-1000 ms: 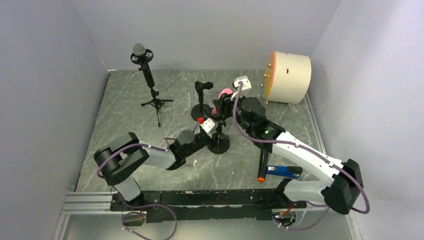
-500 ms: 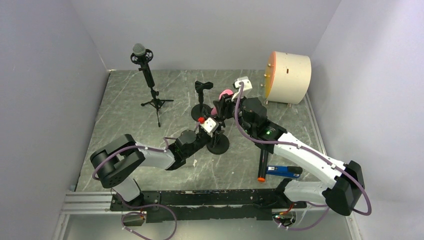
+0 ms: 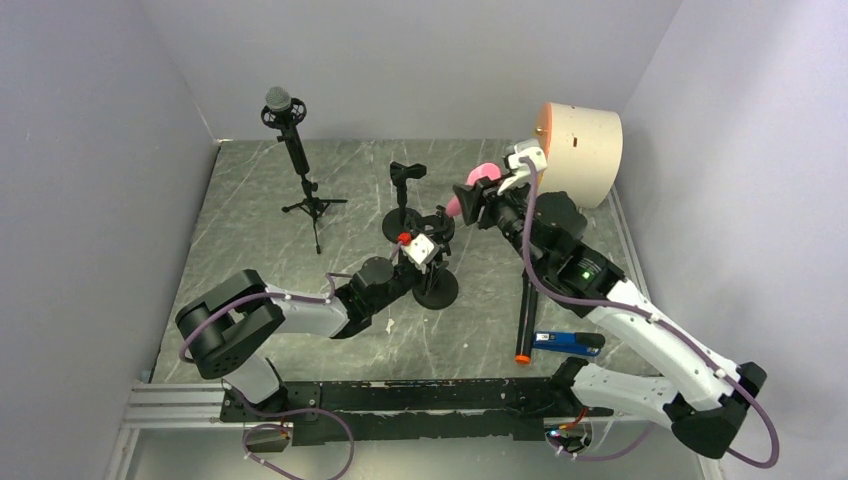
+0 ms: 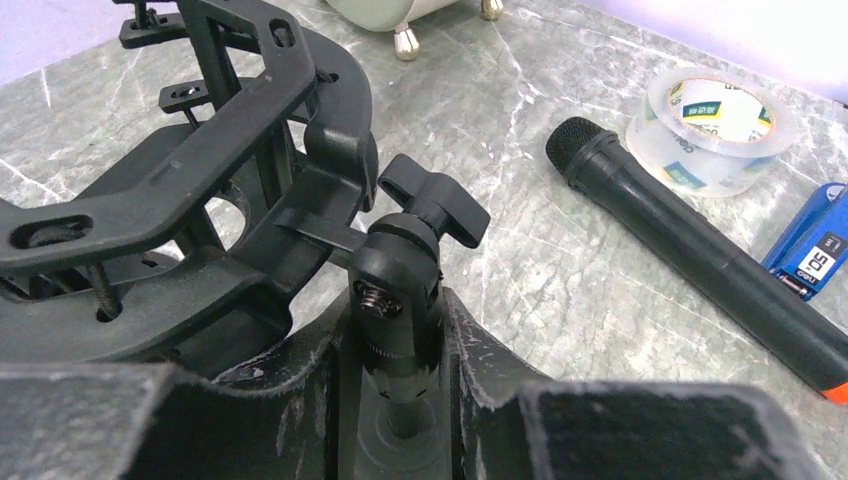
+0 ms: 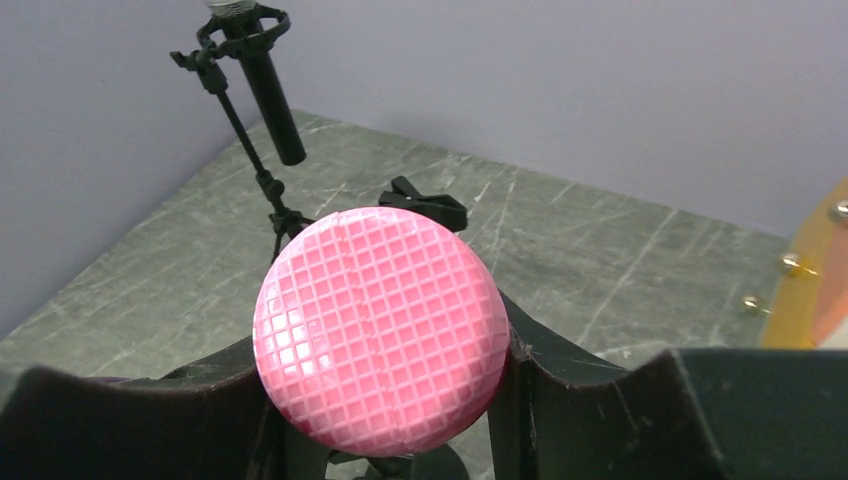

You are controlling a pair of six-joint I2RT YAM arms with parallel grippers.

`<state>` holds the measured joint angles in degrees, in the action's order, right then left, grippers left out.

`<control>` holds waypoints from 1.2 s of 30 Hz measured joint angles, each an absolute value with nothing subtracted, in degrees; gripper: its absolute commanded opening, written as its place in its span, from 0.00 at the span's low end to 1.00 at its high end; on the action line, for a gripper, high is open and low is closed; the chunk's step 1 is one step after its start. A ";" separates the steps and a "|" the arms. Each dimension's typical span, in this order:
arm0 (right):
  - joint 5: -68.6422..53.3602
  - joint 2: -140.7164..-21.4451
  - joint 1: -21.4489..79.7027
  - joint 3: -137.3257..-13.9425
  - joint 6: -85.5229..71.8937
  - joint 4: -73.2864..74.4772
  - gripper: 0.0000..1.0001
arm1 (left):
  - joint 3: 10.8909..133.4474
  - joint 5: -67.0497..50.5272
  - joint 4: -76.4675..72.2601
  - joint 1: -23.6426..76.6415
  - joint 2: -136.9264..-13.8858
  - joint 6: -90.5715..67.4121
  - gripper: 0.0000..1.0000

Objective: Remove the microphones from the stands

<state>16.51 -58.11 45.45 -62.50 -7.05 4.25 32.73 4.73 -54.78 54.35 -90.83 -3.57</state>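
Swung right and farther back since a second ago, the right gripper grasps the pink microphone (mesh head facing its wrist camera) apart from the stand, on its far right side, while the left gripper clamps the stand's neck low over the surface.

The black round-based shock-mount stand sits mid-table, its stem between the fingers of the left gripper. The pink mesh-headed microphone is in the right gripper, above the table, behind and to the right of that stand. A black clip stand stands just behind the shock-mount stand, a black tripod stand with microphone at the far left and a cream wooden drum at the far right. At front right lies a black handheld microphone, with a blue stapler beside it.
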 measured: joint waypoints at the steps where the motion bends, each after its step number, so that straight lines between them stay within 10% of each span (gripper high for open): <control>1: 17.04 -57.17 45.45 -62.52 -6.66 4.82 0.02 | 32.88 4.47 -54.26 54.35 -90.67 -3.49 0.21; 11: 22.72 -54.28 45.41 -62.52 -5.02 10.68 0.01 | 33.47 4.08 -51.46 54.26 -89.73 -3.42 0.27; 17: 27.38 -52.42 40.88 -59.42 -6.44 15.00 0.00 | 34.41 4.01 -47.27 54.26 -88.58 -3.44 0.55; 24: 14.55 -53.80 24.82 -53.63 -14.46 24.08 0.00 | 34.44 3.62 -42.26 54.33 -87.68 -3.95 0.74; 36: -4.12 -67.68 21.15 -53.45 -18.24 35.73 0.02 | 34.28 2.57 -37.54 54.33 -83.90 -3.73 0.80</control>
<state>-4.12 -67.68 21.15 -53.45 -18.24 35.73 34.28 2.57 -37.54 54.33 -83.90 -3.73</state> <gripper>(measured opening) 0.511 0.793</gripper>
